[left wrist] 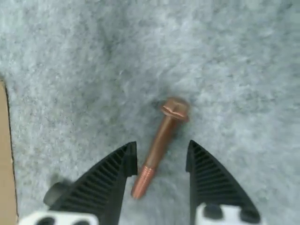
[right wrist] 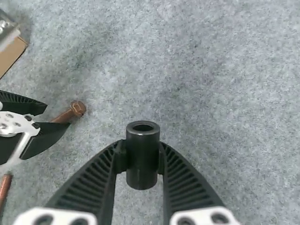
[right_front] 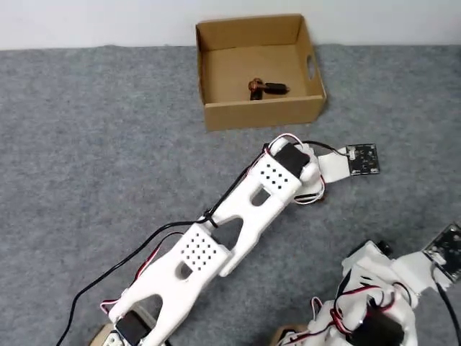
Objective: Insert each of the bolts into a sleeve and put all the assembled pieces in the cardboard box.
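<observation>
Carpet [right_front: 94, 144]: grey with a short fuzzy pile, it covers the table. The high view shows wide free room on the left side and in front of the box.
Cardboard box [right_front: 259, 114]: brown with an open top and a handle slot in one side wall. It stands at the far edge by the white wall. The high view looks inside it, while each wrist view catches a brown edge.
Left arm [right_front: 202, 249]: white plastic with dotted plates, stretched diagonally from the near edge to a spot just before the box front.
Right arm [right_front: 374, 288]: white, folded at the near right corner, well apart from the box.
Left gripper [left wrist: 161, 157]: black ribbed fingers stand apart, one on each side of the bolt. From high, the wrist lies over this spot.
Right gripper [right wrist: 141, 151]: black ribbed fingers are clamped on the sleeve, over bare carpet.
Bolt [left wrist: 164, 131]: copper with a flanged hex head and a threaded tip. It lies flat on the carpet.
Sleeve [right wrist: 142, 164]: a short, smooth black tube with its hole visible, near the bolt's head.
Assembled piece [right_front: 266, 89]: copper head and dark sleeve, lying on the box floor near the front wall.
</observation>
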Robot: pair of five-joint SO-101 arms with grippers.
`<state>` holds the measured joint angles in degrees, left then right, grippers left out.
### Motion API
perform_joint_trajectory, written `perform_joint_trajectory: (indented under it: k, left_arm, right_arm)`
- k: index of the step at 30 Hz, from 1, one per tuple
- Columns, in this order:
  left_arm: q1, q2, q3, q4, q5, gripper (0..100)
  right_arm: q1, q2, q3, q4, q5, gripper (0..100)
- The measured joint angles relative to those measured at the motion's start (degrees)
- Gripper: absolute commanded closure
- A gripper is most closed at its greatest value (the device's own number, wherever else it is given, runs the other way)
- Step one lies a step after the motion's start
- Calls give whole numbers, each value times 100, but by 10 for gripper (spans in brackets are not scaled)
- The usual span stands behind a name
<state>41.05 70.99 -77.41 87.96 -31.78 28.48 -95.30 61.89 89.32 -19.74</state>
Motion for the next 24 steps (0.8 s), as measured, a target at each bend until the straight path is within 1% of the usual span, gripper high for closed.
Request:
perform_joint_trajectory:
  k: [4, 10, 12, 15, 17, 21, 24]
  left_arm:
    - [-18, 387, -360, 0, 0, 822]
    - [44, 457, -519, 0, 0, 825]
    - [132, 457, -519, 0, 0, 857]
    - [229, 457, -519, 0, -290, 925]
    - [255, 457, -519, 88, -571, 952]
    - [352, 457, -519, 422, -1037, 972]
    - [360, 457, -519, 633, -1125, 981]
  right_arm:
    - [0, 0, 0, 0, 0, 991]
    - [0, 0, 0, 0, 0, 991]
    - [0, 0, 0, 0, 0, 991]
    - [0, 0, 0, 0, 0, 991]
    - [0, 0, 0, 0, 0, 991]
    - [0, 0, 0, 0, 0, 991]
    - [0, 0, 0, 0, 0, 991]
